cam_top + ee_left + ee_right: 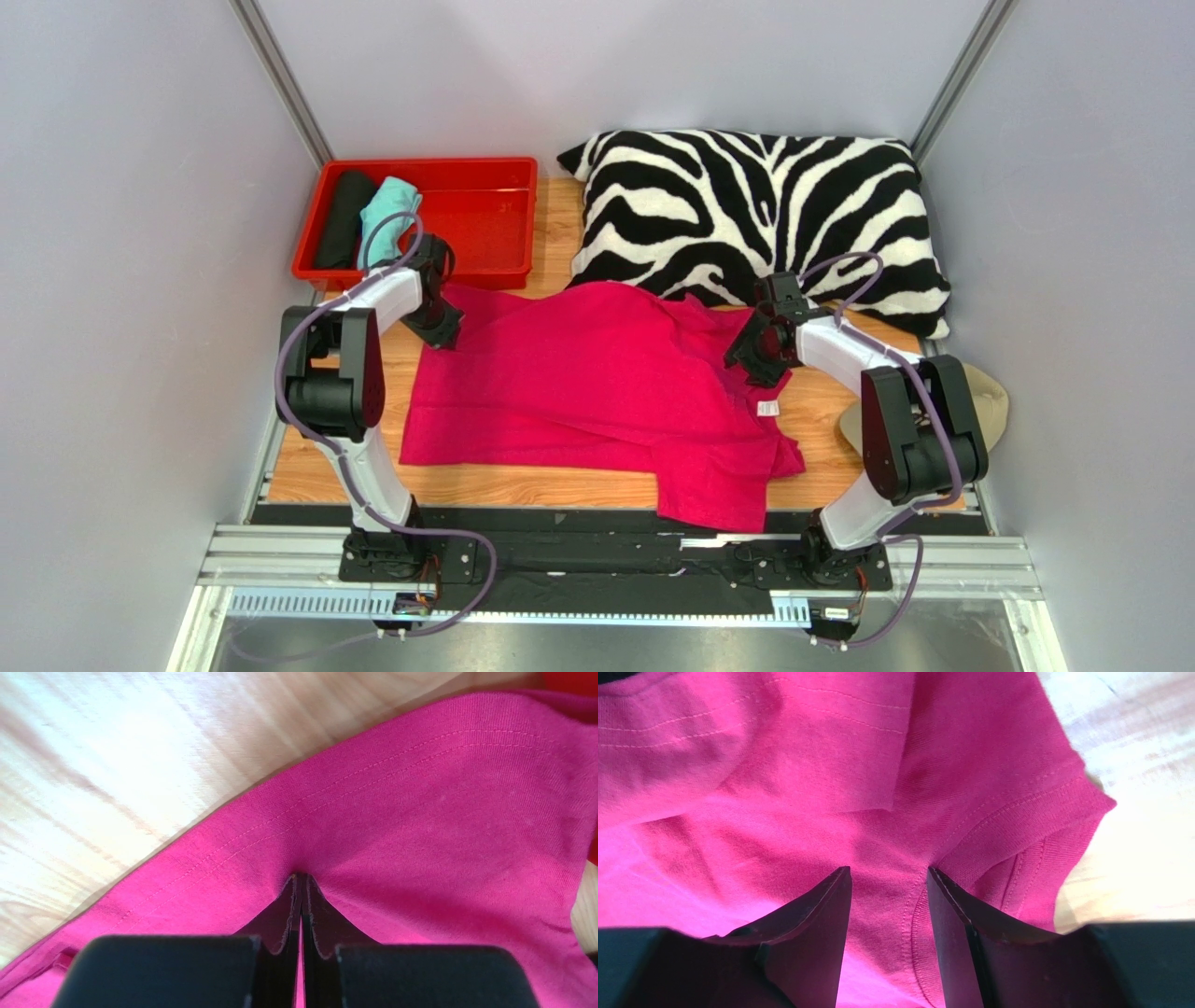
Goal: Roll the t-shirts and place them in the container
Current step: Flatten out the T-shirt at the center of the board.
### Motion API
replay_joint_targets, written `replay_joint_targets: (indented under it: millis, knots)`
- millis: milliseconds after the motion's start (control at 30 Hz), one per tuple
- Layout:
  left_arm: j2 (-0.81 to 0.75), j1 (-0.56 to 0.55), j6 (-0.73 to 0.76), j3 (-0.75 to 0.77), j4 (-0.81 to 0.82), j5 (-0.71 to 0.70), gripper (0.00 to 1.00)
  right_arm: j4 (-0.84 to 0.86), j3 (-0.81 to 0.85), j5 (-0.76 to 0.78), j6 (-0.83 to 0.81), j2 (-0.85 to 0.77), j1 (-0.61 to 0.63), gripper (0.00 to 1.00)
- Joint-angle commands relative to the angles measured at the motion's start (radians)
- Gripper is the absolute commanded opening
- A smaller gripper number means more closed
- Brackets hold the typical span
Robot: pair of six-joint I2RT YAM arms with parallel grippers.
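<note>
1. You are looking down on a pale wooden surface (561,487) boxed in by plain grey walls (126,280), with a metal rail (617,560) running along the near edge beneath the arm bases.
2. The pink t-shirt (589,385) lies spread and rumpled across the middle of the surface. Its small white label (767,408) shows near the right side, and one lower corner reaches past the near edge of the wood.
3. Your left end effector (302,878) sits at the shirt's far left corner, fingers pressed together and pinching a puckered fold just inside the stitched hem.
4. Your right end effector (889,871) is down on the shirt's right side, fingers spread apart with cloth showing between them, beside a stitched sleeve edge.
5. A red tray (484,210) stands at the far left of the surface. It holds a black roll (344,217) and a teal roll (389,213) side by side at its left end.
6. A zebra-striped pillow (758,210) fills the far right, and the shirt's far edge touches it.
7. A beige cap (982,399) peeks out behind your right arm, at the surface's right edge.
</note>
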Motion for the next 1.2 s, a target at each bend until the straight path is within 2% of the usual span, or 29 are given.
replay_joint_targets:
  millis: [0, 267, 333, 367, 433, 467, 567, 700, 767, 900, 1167]
  knots:
    - [-0.041, 0.023, 0.001, -0.047, -0.075, -0.054, 0.05, -0.035, -0.034, 0.001, -0.008, -0.052, -0.008, 0.51]
    - [-0.108, 0.038, 0.024, -0.13, -0.029, -0.056, 0.06, -0.052, -0.098, -0.002, -0.016, -0.14, -0.01, 0.51]
    - [-0.145, 0.04, 0.064, -0.131, 0.008, -0.018, 0.07, -0.055, -0.091, 0.001, -0.036, -0.157, -0.01, 0.52]
    - [-0.159, 0.04, 0.083, -0.13, 0.04, 0.005, 0.17, -0.061, -0.082, 0.007, -0.045, -0.158, -0.008, 0.52]
    - [-0.215, 0.038, 0.15, -0.119, 0.06, 0.066, 0.27, -0.101, -0.034, 0.021, -0.073, -0.172, -0.005, 0.52]
    - [-0.24, 0.038, 0.167, -0.119, 0.065, 0.077, 0.37, -0.123, -0.013, 0.065, -0.08, -0.179, 0.007, 0.52]
    - [-0.354, 0.023, 0.215, -0.147, 0.065, 0.102, 0.46, -0.202, 0.032, 0.128, -0.085, -0.23, 0.041, 0.53]
    - [-0.483, -0.055, 0.193, -0.264, 0.042, 0.097, 0.45, -0.253, 0.02, 0.147, -0.044, -0.287, 0.125, 0.53]
    - [-0.544, -0.086, 0.141, -0.312, 0.001, 0.047, 0.41, -0.284, 0.021, 0.159, -0.006, -0.304, 0.206, 0.53]
    - [-0.637, -0.104, 0.045, -0.446, -0.044, -0.034, 0.39, -0.424, 0.001, 0.23, 0.105, -0.391, 0.321, 0.53]
    - [-0.641, -0.087, 0.025, -0.463, -0.064, -0.024, 0.4, -0.635, -0.161, 0.127, 0.314, -0.675, 0.332, 0.54]
